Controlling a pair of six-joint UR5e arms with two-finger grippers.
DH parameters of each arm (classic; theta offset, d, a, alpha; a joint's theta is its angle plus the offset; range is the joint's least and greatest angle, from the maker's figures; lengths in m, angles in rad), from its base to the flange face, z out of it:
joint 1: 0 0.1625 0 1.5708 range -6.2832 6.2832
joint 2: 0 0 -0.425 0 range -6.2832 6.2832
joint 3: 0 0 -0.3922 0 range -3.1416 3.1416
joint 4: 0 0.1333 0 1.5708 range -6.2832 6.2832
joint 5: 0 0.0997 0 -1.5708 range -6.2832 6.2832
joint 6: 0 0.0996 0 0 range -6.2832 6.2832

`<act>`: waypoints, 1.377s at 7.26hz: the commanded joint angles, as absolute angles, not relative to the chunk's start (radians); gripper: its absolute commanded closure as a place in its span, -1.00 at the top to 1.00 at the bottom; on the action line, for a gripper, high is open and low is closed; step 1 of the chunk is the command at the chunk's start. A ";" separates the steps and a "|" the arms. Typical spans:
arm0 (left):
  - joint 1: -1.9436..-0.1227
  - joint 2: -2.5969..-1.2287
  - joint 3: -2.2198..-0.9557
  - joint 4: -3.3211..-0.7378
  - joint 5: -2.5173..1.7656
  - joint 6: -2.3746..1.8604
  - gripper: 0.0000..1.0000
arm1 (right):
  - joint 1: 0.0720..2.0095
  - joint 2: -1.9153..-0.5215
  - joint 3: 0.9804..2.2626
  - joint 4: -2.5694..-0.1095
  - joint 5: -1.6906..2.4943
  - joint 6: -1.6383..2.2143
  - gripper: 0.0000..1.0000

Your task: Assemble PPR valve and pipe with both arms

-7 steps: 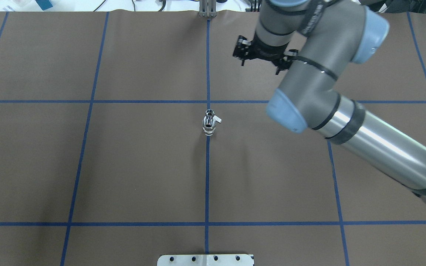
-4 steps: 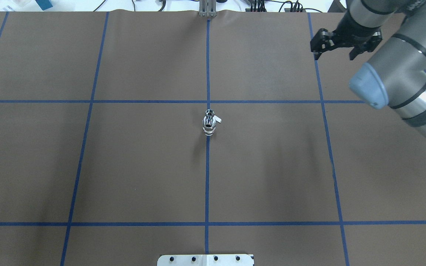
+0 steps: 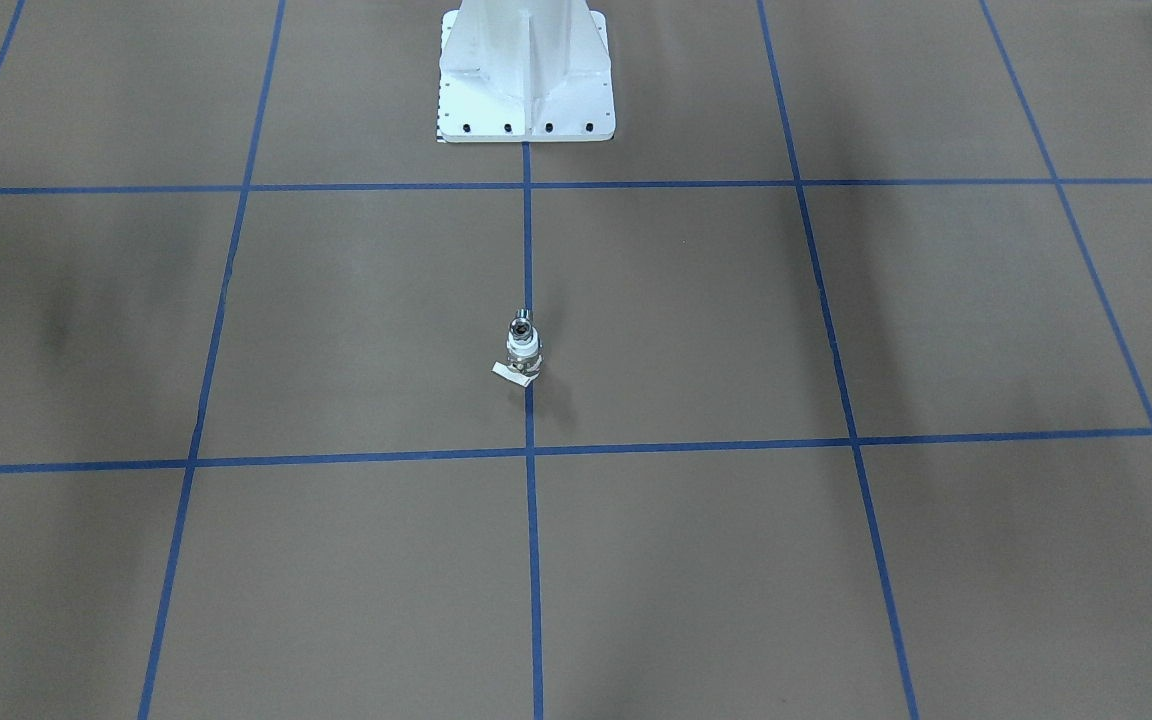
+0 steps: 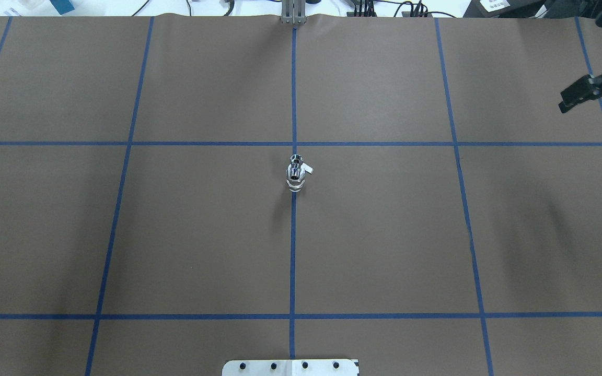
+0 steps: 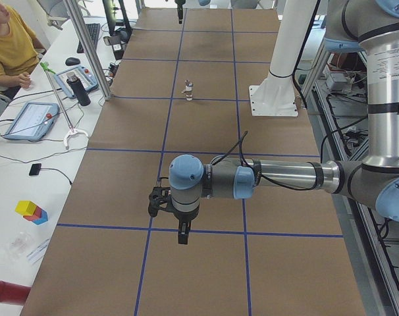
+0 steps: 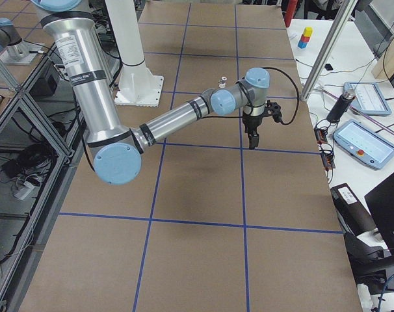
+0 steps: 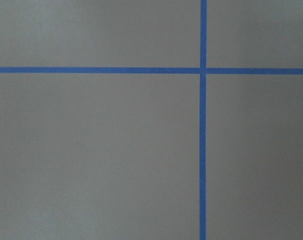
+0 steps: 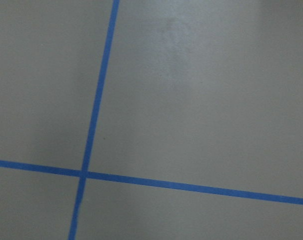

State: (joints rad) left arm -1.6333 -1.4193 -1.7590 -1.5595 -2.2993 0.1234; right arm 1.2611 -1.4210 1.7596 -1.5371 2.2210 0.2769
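Note:
The PPR valve [image 4: 296,184] and the chrome pipe [image 4: 296,159] stand as one small upright piece on the blue centre line of the brown table. In the front-facing view the white ring of the valve [image 3: 523,347] sits under the chrome pipe [image 3: 520,325], with the lever tab at the base. My right gripper [image 4: 577,97] is far off at the table's right edge, only partly in view and holding nothing; I cannot tell whether it is open. My left gripper [image 5: 182,234] shows only in the exterior left view, far from the piece, pointing down over bare table.
The white pedestal base [image 3: 526,80] stands behind the piece on the robot's side. A metal post [image 4: 293,13] is at the far edge. An operator [image 5: 8,46] sits at a desk with tablets [image 5: 28,118] and a bottle [image 5: 82,91].
My right arm has swung from over the far middle of the table out to the right edge. The valve and pipe piece has not moved.

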 commanded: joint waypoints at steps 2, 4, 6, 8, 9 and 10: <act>-1.632 -1.399 -1.752 -1.569 -2.301 0.163 1.00 | 1.400 -1.694 1.755 -1.474 2.287 0.101 1.00; -1.631 -1.393 -1.760 -1.572 -2.299 0.164 1.00 | 1.504 -1.761 1.769 -1.474 2.301 0.100 1.00; -1.631 -1.388 -1.763 -1.572 -2.301 0.164 1.00 | 1.531 -1.746 1.772 -1.486 2.309 0.100 1.00; -1.631 -1.388 -1.764 -1.574 -2.301 0.164 1.00 | 1.540 -1.648 1.798 -1.671 2.298 0.100 1.00; -1.631 -1.388 -1.764 -1.574 -2.301 0.164 1.00 | 1.542 -1.666 1.816 -1.667 2.289 0.098 1.00; -1.631 -1.388 -1.764 -1.574 -2.301 0.164 1.00 | 1.540 -1.670 1.816 -1.646 2.289 0.097 1.00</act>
